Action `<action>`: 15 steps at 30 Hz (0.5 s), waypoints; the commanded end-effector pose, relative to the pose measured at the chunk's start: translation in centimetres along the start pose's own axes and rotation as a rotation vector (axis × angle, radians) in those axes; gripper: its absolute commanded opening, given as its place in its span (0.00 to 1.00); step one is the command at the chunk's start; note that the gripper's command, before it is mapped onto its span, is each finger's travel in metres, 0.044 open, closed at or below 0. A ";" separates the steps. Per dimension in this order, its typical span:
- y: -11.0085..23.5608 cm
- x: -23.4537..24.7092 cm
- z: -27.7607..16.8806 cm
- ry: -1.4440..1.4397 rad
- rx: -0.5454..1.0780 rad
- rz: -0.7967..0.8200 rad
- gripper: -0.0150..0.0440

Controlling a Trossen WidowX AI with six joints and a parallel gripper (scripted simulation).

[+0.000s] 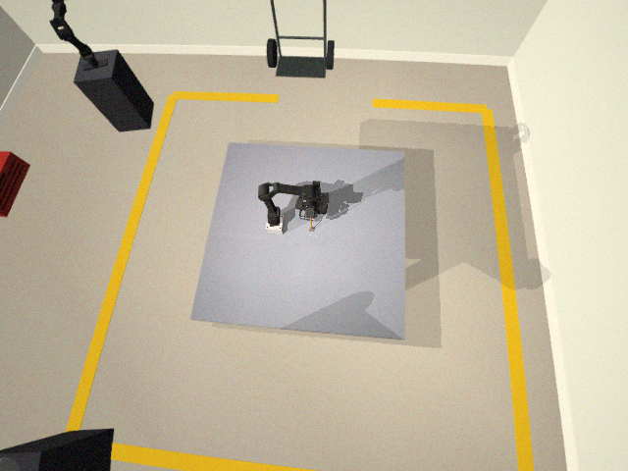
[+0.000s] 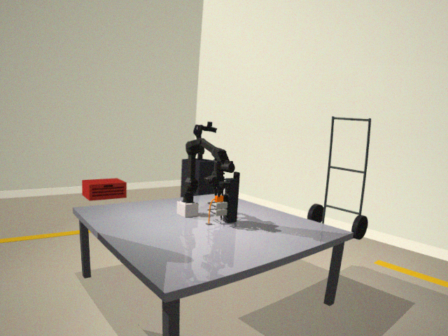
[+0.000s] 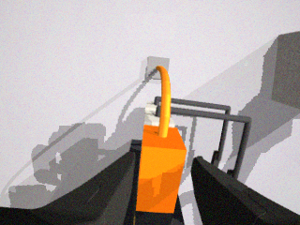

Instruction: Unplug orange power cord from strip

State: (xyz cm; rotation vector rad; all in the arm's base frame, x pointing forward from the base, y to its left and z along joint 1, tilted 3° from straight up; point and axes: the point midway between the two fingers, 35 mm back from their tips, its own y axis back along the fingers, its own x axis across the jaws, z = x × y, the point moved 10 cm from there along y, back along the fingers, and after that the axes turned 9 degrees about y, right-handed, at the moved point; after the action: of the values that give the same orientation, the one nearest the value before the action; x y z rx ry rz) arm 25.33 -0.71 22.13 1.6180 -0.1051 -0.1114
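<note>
From where I stood, no lettering, label, brand, number or sign could be read on anything.

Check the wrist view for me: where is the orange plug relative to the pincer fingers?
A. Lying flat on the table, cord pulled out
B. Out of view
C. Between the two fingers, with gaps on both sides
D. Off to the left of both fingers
C: the orange plug stands between the dark fingers of the pincer, with a visible gap at each side.
</note>
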 end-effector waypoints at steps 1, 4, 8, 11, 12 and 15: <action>0.1 0.1 -0.3 -0.005 0.000 0.004 0.53; -0.1 0.1 -0.3 -0.005 0.000 0.004 0.53; -0.7 0.1 -0.3 -0.005 0.000 0.004 0.53; -1.1 0.1 -0.3 -0.005 0.000 0.004 0.53; -1.1 0.1 -0.3 -0.005 0.000 0.004 0.53; -1.1 0.1 -0.3 -0.005 0.000 0.004 0.53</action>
State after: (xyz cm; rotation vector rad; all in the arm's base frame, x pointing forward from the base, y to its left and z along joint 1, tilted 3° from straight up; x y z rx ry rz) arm 25.58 -0.36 21.47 1.6183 -0.1132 -0.1024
